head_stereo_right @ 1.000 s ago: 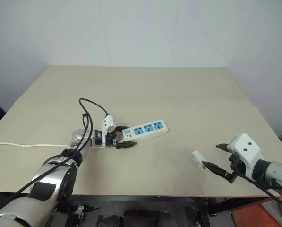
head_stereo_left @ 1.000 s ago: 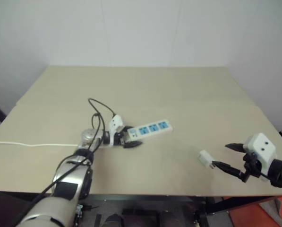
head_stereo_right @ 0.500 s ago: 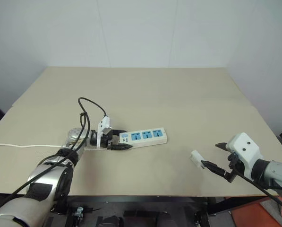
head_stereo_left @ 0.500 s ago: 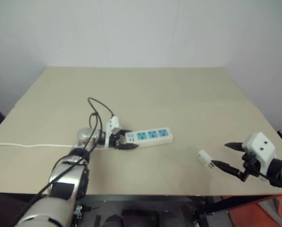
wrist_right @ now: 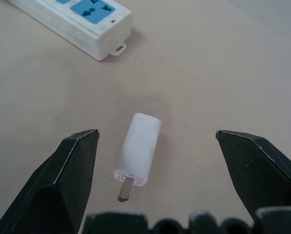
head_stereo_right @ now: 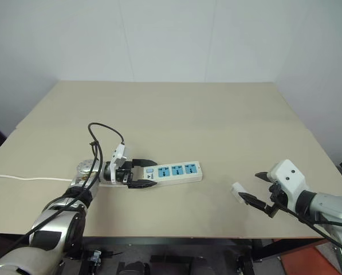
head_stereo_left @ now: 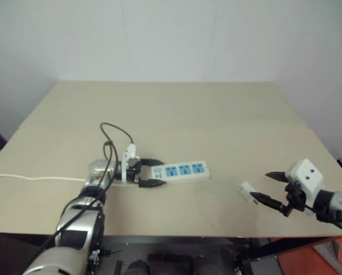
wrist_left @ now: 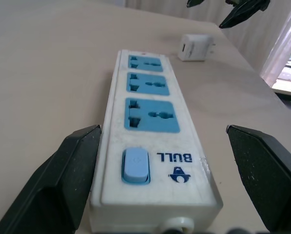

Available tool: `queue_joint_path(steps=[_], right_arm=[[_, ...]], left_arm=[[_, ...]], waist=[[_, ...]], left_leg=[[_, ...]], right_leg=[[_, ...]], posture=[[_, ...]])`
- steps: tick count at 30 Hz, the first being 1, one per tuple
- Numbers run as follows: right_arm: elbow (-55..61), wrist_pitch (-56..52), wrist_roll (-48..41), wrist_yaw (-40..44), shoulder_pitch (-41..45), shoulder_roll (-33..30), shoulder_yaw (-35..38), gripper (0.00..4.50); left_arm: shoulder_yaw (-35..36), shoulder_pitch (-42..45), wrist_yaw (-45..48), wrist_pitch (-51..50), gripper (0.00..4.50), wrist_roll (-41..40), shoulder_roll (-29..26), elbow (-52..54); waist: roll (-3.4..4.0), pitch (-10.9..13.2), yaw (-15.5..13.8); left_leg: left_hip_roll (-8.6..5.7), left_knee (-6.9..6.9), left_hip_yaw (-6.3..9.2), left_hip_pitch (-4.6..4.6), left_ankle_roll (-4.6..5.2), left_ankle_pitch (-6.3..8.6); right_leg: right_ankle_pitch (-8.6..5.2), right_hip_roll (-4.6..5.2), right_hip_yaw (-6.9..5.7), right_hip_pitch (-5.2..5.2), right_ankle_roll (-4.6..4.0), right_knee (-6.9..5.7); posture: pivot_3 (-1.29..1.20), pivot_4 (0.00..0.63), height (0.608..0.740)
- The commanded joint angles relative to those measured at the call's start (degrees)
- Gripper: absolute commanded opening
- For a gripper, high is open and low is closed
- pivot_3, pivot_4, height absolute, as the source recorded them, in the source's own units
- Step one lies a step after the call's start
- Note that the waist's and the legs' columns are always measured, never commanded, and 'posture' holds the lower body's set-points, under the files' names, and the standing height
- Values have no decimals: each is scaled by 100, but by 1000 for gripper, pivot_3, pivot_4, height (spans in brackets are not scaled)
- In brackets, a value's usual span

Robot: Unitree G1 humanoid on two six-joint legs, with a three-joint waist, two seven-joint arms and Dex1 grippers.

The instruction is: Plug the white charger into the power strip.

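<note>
Plugging not started; all three blue sockets are free and the charger is not picked up. Nearest, at about 4 o'clock on the desk (head_stereo_right: 228,114), the right pincer (head_stereo_right: 255,188) has its fingers spread wide, framing the white charger (head_stereo_right: 238,192) without touching it; the charger lies on its side, prongs toward the pincer, well apart from the strip. At about 8 o'clock, the left pincer (head_stereo_right: 141,173) is apart as well, one finger on either side of the switch end of the power strip (head_stereo_right: 172,172), not clamped on it. The strip lies flat near desk centre, its thin cord (head_stereo_right: 33,177) trailing off toward 9 o'clock. Remaining, by my reading: grasp charger, carry to a socket, seat prongs, probably with the strip steadied. Change over the last second: the strip sat skewed and now lies more square to the desk front, the left pincer has stayed open, and the right pincer has hardly shifted.
</note>
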State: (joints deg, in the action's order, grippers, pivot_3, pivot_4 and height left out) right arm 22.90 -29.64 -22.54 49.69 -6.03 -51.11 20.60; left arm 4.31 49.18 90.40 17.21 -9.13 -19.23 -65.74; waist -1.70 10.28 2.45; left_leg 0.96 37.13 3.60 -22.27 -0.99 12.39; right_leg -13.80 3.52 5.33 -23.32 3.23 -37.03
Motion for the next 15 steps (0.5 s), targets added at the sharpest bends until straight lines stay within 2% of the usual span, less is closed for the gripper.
queue_joint_path(steps=[1, 10, 15], right_arm=[[65, 164, 42, -28, 27, 12, 41, 4500], [136, 67, 54, -25, -1, -49, 181, 4500], [219, 17, 38, -46, -112, -45, 315, 4500]], left_arm=[[236, 0, -28, 235, 4485, -190, -55, -111], [197, 82, -62, 1075, 4485, 162, -74, -633], [274, 217, -230, 1203, 4485, 205, 37, -774]], waist=[[-1, 0, 1], [-1, 0, -7], [-1, 0, -13]], left_leg=[[0, 0, 0, 0, 0, 0], [0, 1, 1, -1, 0, 0], [-1, 1, 1, 0, 0, 0]], right_leg=[[0, 0, 0, 0, 0, 0], [0, 0, -1, 0, 0, 1], [0, 0, -1, 1, 1, 1]], posture=[[0, 150, 740], [0, 150, 740], [0, 150, 740]])
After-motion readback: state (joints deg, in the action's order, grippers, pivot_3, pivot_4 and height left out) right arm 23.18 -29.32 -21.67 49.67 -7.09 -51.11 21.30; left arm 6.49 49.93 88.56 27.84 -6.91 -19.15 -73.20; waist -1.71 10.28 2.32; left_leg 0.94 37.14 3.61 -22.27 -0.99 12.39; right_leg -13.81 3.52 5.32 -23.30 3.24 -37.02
